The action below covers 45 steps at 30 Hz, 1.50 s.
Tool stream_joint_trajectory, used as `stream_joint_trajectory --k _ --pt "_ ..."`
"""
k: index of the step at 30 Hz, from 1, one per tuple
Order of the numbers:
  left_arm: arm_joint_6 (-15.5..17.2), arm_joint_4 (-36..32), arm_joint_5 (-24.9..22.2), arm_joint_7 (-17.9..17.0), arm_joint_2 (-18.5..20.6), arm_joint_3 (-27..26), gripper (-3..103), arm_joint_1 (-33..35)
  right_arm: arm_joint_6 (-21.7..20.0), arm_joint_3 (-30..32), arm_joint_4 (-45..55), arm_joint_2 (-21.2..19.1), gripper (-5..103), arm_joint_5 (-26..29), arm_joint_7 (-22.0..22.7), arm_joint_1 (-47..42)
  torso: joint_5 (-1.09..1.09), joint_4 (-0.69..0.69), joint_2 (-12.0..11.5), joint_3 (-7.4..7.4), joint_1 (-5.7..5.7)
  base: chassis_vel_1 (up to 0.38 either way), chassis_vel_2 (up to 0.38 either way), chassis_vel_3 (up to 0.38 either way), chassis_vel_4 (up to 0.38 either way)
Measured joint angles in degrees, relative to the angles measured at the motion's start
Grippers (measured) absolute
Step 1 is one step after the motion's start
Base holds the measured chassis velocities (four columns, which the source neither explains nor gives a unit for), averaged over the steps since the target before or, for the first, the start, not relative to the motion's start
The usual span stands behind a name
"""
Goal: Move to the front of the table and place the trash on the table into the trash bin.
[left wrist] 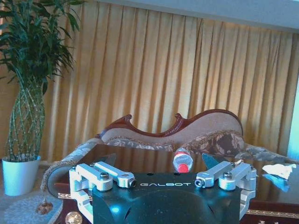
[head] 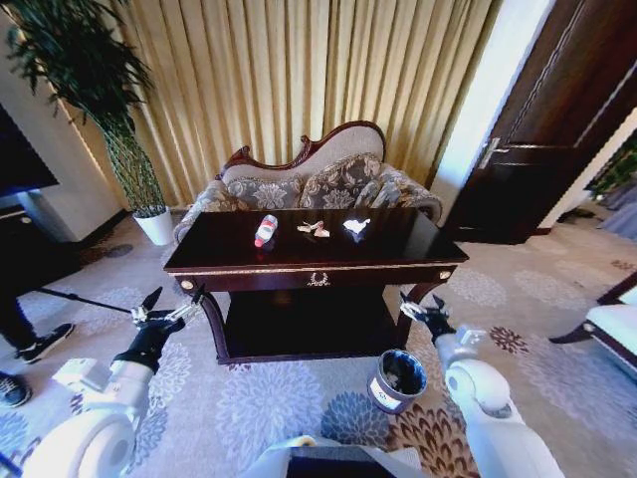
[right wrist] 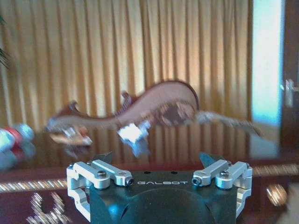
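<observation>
The dark glossy table (head: 403, 245) stands ahead of me. On its top lie the trash items: a clear bottle with a red label (head: 265, 230), tan scraps (head: 314, 229) and a white paper wad (head: 355, 226). The grey trash bin (head: 397, 379) with a black liner sits on the carpet at the table's front right. My left gripper (head: 171, 304) hovers open off the table's left front corner. My right gripper (head: 418, 311) hangs open by the right front leg, above the bin. The left wrist view shows its gripper (left wrist: 156, 161), the bottle (left wrist: 182, 161) and the wad (left wrist: 279, 170). The right wrist view shows its gripper (right wrist: 156, 158) and the wad (right wrist: 133, 133).
A patterned sofa (head: 318, 179) stands behind the table against gold curtains. A plant in a white pot (head: 154, 225) is at the back left, a dark door (head: 557, 129) at the right. A person's shoes (head: 45, 344) are at the left, a white-cushioned bench (head: 612, 324) at the right edge.
</observation>
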Motion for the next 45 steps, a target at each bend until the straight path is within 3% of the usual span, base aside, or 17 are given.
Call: stream_joint_trajectory --k 9,24,38,45 --pt "-0.1 0.0 0.0 -0.3 -0.1 -0.6 100 0.2 -3.2 -0.4 8.5 0.6 100 -2.1 0.1 -1.1 -0.01 0.00 0.0 0.00 0.00 0.000 0.000 0.000 0.000" --pt "0.2 0.0 -0.2 -0.4 0.4 -1.3 100 0.2 -4.2 -1.6 7.1 0.8 100 -2.2 -0.4 -0.3 0.00 0.01 0.0 -0.01 -0.01 -0.023 0.035 0.030 -0.028" --pt "0.3 0.0 -0.3 -0.4 0.0 -0.7 100 0.2 -5.4 -1.6 8.0 0.5 100 -1.0 -0.9 -0.2 0.00 0.00 0.0 0.01 0.03 -0.177 0.179 0.176 -0.178" --pt "0.3 0.0 -0.3 -0.4 -0.2 -0.8 100 0.4 -7.4 -1.6 7.6 0.1 100 1.7 -0.7 0.6 0.00 0.00 0.0 0.01 0.03 -0.058 0.060 0.067 -0.066"
